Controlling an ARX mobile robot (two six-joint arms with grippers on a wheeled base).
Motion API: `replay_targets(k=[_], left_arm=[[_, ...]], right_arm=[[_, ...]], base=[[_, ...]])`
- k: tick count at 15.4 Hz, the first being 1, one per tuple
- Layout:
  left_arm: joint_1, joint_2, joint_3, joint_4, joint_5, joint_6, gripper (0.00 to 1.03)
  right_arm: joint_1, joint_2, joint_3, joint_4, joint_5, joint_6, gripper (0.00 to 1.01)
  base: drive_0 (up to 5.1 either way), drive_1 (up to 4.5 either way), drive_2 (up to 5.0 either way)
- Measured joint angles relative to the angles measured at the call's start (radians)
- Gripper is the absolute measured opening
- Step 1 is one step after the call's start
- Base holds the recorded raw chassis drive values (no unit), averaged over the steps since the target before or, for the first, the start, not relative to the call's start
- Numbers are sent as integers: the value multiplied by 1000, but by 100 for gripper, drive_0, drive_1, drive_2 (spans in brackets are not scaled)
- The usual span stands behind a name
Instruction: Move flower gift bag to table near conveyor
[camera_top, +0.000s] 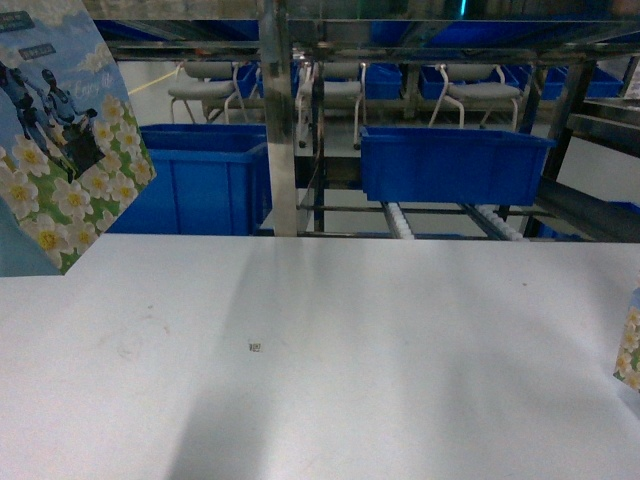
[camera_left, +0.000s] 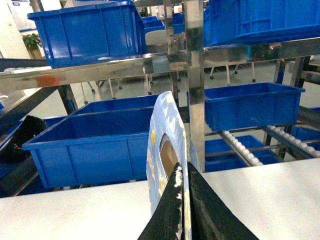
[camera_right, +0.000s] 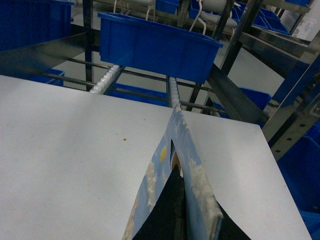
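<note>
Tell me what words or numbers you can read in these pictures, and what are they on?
Nothing can be read for sure.
Flower gift bag in the left claw: small labels and pale writing at its top in the head view, too blurred to read.
Tiny dark speck on the table: too small to tell if it is print.
Blue bins and second bag in the right claw: no writing shows.

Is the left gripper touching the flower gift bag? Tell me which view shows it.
Touching. In the left wrist view the left gripper has both fingers pressed against the flower gift bag, pinching its edge.
</note>
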Motion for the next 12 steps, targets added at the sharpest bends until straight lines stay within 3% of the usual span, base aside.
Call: replay_targets(k=[4,6,8,12], left_arm=[[0,0,0,0,0,0,2],[0,0,0,0,0,0,2],[0,0,0,0,0,0,2],[0,0,0,0,0,0,2]], right_arm=[[-4,74,98,2,-42,5,2],[10,99,72,6,-74,0,2],[18,138,35,29,-67,-6,2],[29,153,-76,61,-31,-10,2]], base=[[-503,242,242],[-503,242,242],[-503,242,242],[0,0,0]])
